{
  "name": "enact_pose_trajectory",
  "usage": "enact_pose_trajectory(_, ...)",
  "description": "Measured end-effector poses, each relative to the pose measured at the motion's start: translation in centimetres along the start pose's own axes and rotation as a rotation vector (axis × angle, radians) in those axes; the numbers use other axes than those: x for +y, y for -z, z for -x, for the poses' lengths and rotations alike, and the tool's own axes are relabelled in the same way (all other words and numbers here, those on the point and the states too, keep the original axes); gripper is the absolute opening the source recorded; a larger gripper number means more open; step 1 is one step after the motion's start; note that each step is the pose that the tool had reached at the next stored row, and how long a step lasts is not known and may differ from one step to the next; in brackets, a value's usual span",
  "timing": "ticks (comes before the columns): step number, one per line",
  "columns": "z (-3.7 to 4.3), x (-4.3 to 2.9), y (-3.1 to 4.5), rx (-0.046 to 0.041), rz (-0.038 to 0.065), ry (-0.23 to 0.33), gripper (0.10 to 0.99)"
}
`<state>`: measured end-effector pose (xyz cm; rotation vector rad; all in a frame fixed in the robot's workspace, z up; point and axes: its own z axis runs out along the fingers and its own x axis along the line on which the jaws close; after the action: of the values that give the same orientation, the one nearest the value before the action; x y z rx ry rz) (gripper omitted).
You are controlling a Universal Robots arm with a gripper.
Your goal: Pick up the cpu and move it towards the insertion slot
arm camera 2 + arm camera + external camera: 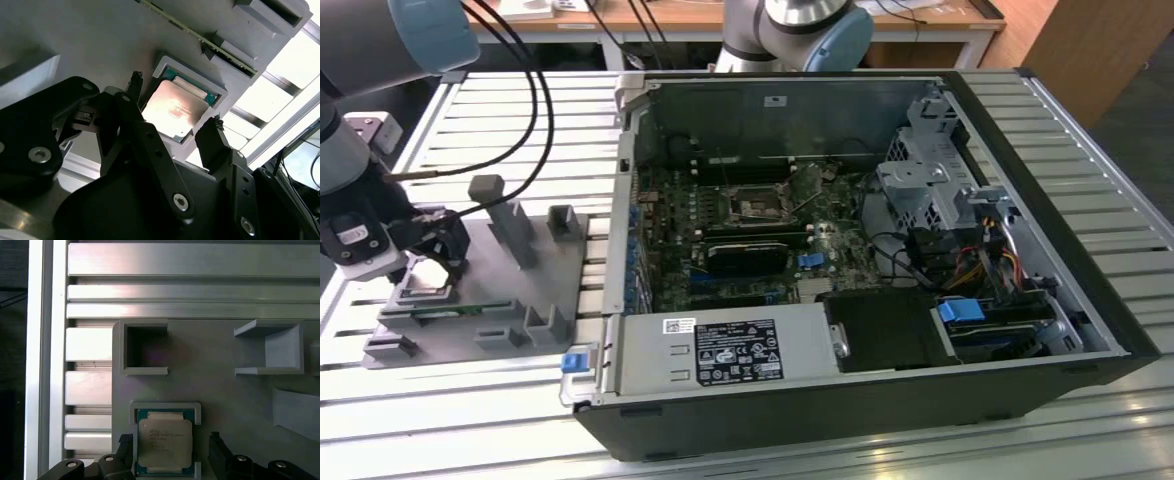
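Straddling cpu [176, 108], second wrist view: gripper [175, 99]

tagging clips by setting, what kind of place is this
Likely a robotics lab bench: a robot arm, an opened computer case on a slatted metal table, and a grey fixture plate holding the cpu.

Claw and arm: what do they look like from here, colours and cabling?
The claw is matte black, with two jointed link fingers that carry silver pivot screws and narrow to thin tips. In the exterior view the arm is silvery grey with pale blue joint caps, and black cables loop beside it.
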<state>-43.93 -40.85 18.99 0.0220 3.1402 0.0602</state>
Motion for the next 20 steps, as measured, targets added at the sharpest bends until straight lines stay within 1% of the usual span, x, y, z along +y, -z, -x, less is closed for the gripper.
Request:
enact_pose_trajectory(10, -0.16, 0.03, -0.56, 0.0001, 0.000, 0.000, 0.706)
enact_pose_trajectory(19, -0.29, 0.09, -0.78, 0.0001, 0.000, 0.000, 0.706)
enact_pose_trajectory(20, -0.30, 0.09, -0.79, 0.0002, 0.000, 0.000, 0.686)
